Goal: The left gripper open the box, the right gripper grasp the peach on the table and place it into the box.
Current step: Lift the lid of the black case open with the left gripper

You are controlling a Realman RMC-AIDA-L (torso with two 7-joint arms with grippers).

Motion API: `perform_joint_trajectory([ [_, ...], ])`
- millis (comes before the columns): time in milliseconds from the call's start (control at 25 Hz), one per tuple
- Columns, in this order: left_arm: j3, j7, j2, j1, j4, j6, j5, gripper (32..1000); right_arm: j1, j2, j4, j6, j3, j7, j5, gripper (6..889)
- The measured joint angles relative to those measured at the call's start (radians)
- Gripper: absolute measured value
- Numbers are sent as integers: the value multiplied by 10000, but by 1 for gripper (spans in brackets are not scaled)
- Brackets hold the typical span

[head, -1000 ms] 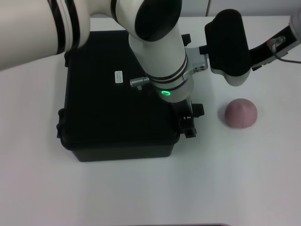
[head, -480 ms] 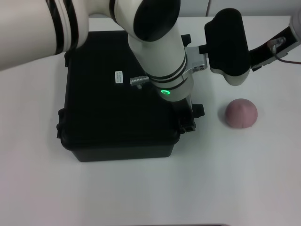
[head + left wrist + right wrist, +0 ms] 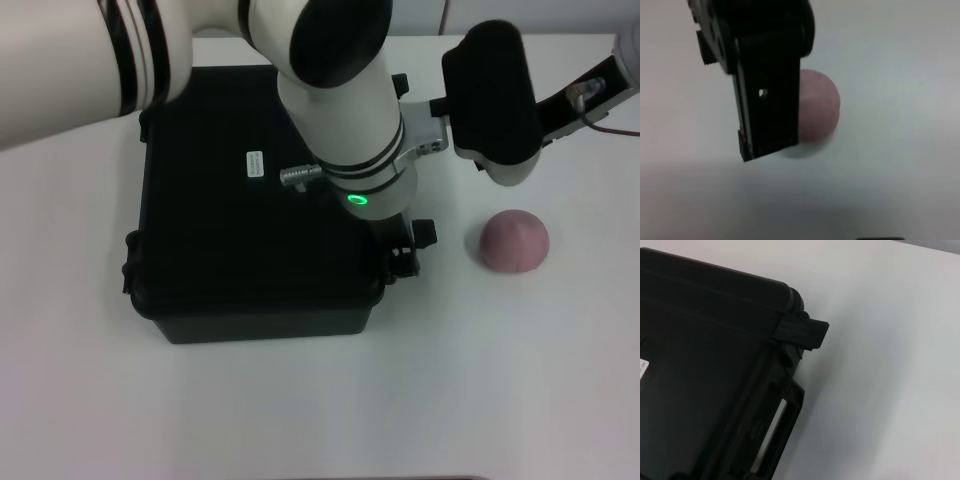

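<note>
The black box (image 3: 240, 240) lies shut on the white table, white label (image 3: 254, 163) on its lid. My left arm reaches over it. The left gripper (image 3: 401, 255) hangs at the box's right side, by a latch (image 3: 424, 233), black against black. The peach (image 3: 514, 241) rests on the table right of the box, apart from both grippers. In the left wrist view the peach (image 3: 817, 105) sits behind a black bar (image 3: 767, 85); I cannot tell if that is a finger or a latch. The right gripper (image 3: 590, 95) waits beyond the peach, partly hidden under the left wrist's camera block. The right wrist view shows a box corner (image 3: 700, 365) and a latch (image 3: 802, 333).
A black and white camera block (image 3: 490, 100) on the left wrist hangs above the table between the box and the right arm. White table (image 3: 500, 380) stretches in front of and to the right of the box.
The left wrist has shifted slightly right and toward the front. The black part at the box's front right corner sits a little higher than before. Peach and right arm have not moved.
</note>
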Motion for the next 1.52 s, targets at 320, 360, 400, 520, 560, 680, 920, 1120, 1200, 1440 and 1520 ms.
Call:
perform_joint_trajectory([
  [320,-64,-60,11,-33,30,-8,-19,309,-20,0,0,1,0,-7,-2,850],
  [360,-81,-60,12,-34,30,-8,-20,298,-21,0,0,1,0,-8,-2,850],
  [400,-85,-61,12,-34,33,-8,-21,288,-27,0,0,1,0,-9,-3,850],
  [520,-96,-63,12,-40,49,-9,-31,257,-56,0,0,1,0,-12,-3,849],
  [560,-100,-64,12,-44,60,-9,-37,229,-68,0,-12,1,0,-12,-3,849],
  [680,-106,-64,16,-48,118,-22,-44,189,-106,0,-72,1,0,-14,-3,849],
  [920,-153,-65,40,-48,214,-116,-58,157,-143,-26,-83,1,0,-28,230,849],
  [1120,-156,-77,46,-51,229,-204,-65,146,-159,-31,-90,1,0,-41,235,849],
  [1200,-157,-78,46,-51,231,-216,-65,146,-177,-31,-91,1,0,-72,238,849],
  [1440,-294,-81,59,-24,371,-312,35,143,-234,-32,-92,1,0,-146,243,849],
  [1520,-361,-81,65,-21,376,-367,38,143,-247,-31,-91,1,0,-172,243,849],
])
